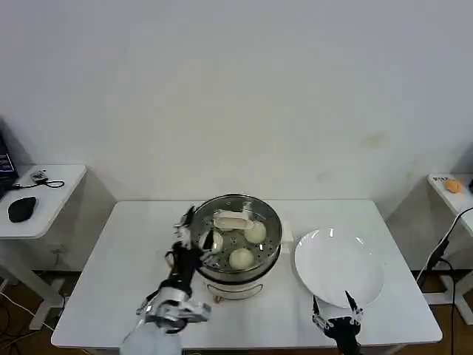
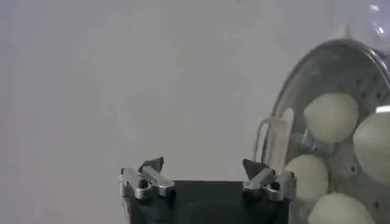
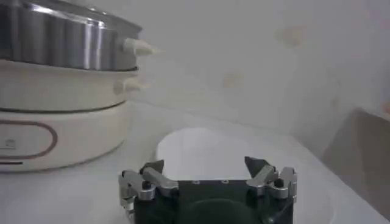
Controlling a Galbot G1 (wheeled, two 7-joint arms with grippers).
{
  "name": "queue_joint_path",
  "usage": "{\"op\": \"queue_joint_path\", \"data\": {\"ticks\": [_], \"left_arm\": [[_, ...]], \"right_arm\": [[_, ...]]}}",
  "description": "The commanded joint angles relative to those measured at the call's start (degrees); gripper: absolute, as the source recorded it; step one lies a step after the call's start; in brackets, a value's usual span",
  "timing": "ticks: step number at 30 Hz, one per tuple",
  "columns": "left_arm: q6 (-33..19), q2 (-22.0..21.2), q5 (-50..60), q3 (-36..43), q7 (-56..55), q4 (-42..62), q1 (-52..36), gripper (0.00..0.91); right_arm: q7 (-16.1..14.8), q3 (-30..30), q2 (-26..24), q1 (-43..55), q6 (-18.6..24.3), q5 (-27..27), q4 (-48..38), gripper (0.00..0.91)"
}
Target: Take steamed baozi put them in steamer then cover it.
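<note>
Four steamed baozi (image 1: 242, 258) sit inside the steamer (image 1: 270, 255) at table centre, apparently under the cover (image 1: 260, 213), its bar handle running roughly side to side. My left gripper (image 1: 184, 238), jaws spread wide and empty, hangs just left of the steamer's rim; my right gripper (image 1: 334, 313), also open, waits near the plate (image 1: 336, 270).

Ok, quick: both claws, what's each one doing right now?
Left claw: open, holding nothing, beside the steamer.
Right claw: open, holding nothing, by the plate.
</note>
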Motion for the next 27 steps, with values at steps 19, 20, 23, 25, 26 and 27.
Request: {"op": "queue_joint_path", "data": {"ticks": [19, 20, 23, 25, 26, 27], "left_arm": [[-17.1, 0.6, -70.7, -22.7, -12.8, 8.1, 18.7, 0.907], [-18.3, 0.5, -69.1, -22.6, -12.8, 8.3, 19.1, 0.907], [-19.5, 0.7, -67.1, -22.7, -12.2, 9.0, 19.7, 0.907], [-19.8, 0.6, -66.5, -22.9, -11.7, 9.8, 19.4, 0.907], [-20.4, 0.5, -65.7, -23.1, -11.2, 10.4, 19.2, 0.907], [-21.2, 0.4, -65.0, -23.3, -10.7, 10.7, 19.1, 0.907]], "right_arm": [[-0.8, 3.1, -10.1, -8.3, 0.3, 3.4, 9.4, 0.907], [-0.8, 3.0, -10.3, -8.3, 0.2, 3.5, 9.4, 0.907], [-0.9, 2.5, -11.1, -8.3, -0.2, 5.0, 9.3, 0.907], [-1.1, 2.2, -11.3, -8.2, -0.2, 5.1, 9.0, 0.907], [-1.2, 1.8, -11.6, -8.0, -0.4, 5.7, 8.8, 0.907], [-1.2, 1.5, -11.7, -7.8, -0.6, 6.0, 8.8, 0.907]]}}
